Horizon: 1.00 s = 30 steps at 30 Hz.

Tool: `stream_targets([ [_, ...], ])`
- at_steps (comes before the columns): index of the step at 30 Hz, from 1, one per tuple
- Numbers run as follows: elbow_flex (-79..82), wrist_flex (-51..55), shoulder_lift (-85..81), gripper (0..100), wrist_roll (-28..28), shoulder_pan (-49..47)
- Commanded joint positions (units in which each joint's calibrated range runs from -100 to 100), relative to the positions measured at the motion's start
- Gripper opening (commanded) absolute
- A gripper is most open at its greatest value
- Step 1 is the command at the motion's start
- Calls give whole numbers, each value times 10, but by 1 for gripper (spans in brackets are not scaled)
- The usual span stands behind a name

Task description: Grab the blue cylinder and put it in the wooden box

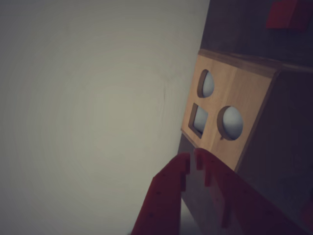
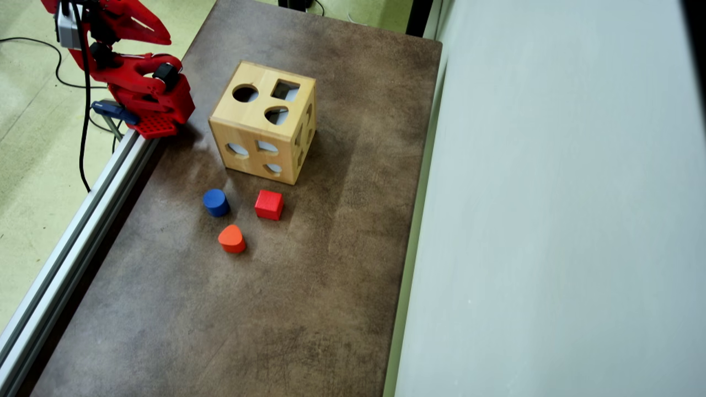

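With its red claw [image 1: 194,155] pinched nearly closed and apparently empty, the arm could knock the red cube [image 2: 269,204] or orange rounded-triangle block [image 2: 231,239] crowding the blue cylinder [image 2: 215,202] near the wooden box [image 2: 263,129].

One light-wood cube box with cut-out holes [image 2: 263,124]; one dark-blue cylinder block [image 2: 215,202]; one red cube block [image 2: 269,204]; one orange rounded-triangle block [image 2: 231,239].

Smooth pale wood — wooden box [image 2: 251,118]

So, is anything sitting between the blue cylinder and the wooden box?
Nothing visible does. In the overhead view, bare table separates the blue cylinder from the wooden box; the red cube sits off to its right.
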Motion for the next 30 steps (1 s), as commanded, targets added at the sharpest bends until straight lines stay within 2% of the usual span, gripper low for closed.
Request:
stream_targets([
  [1,0,7,3,3,4,-4],
  [11,-29,7,31,4,4,4],
  [23,-231,7,323,4,4,10],
  [30,-223,7,403,4,5,136],
])
